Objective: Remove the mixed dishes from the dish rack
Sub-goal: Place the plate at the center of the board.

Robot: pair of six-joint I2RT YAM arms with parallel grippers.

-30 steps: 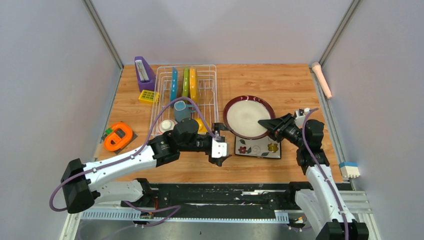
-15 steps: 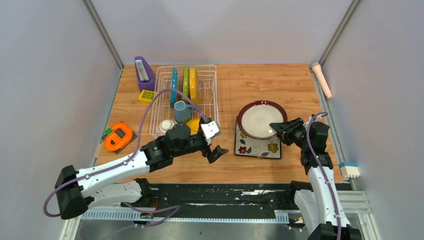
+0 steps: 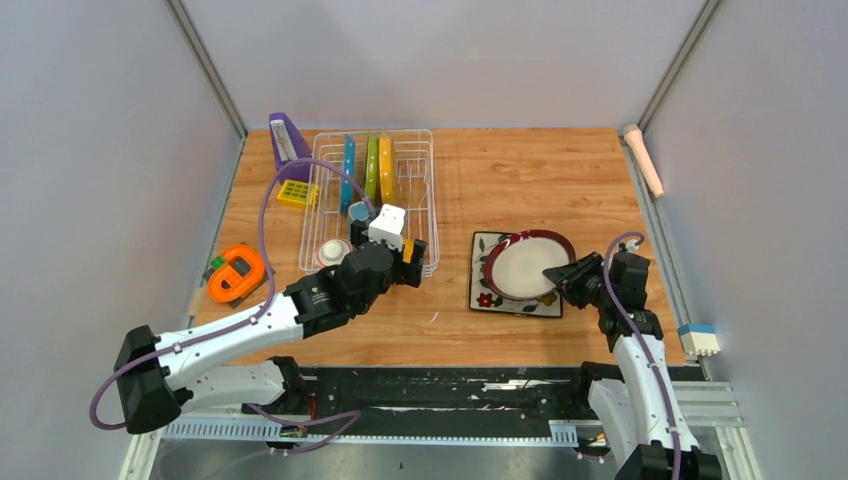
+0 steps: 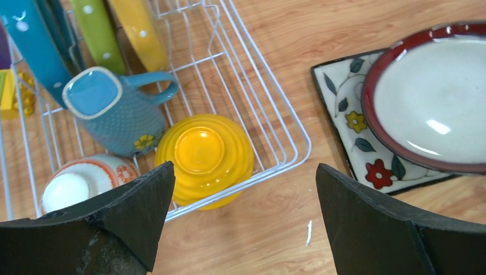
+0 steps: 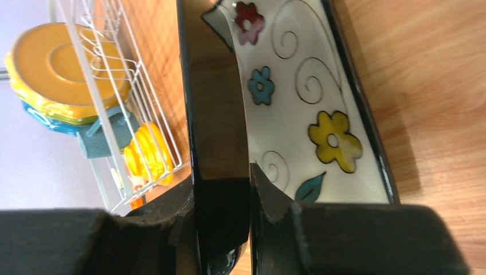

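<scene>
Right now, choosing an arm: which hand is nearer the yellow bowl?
Left. The left hand hovers open over the yellow bowl; the right hand is to its right, gripping the red-rimmed plate.

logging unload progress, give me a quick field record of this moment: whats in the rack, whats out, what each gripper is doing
in dish rack: yellow plate, green-dotted plate, blue-dotted plate upright; blue-grey mug, yellow bowl, patterned bowl at near end
out: square plate on table, red-rimmed plate over it
left gripper: open, above yellow bowl
right gripper: shut on red-rimmed plate's rim
</scene>
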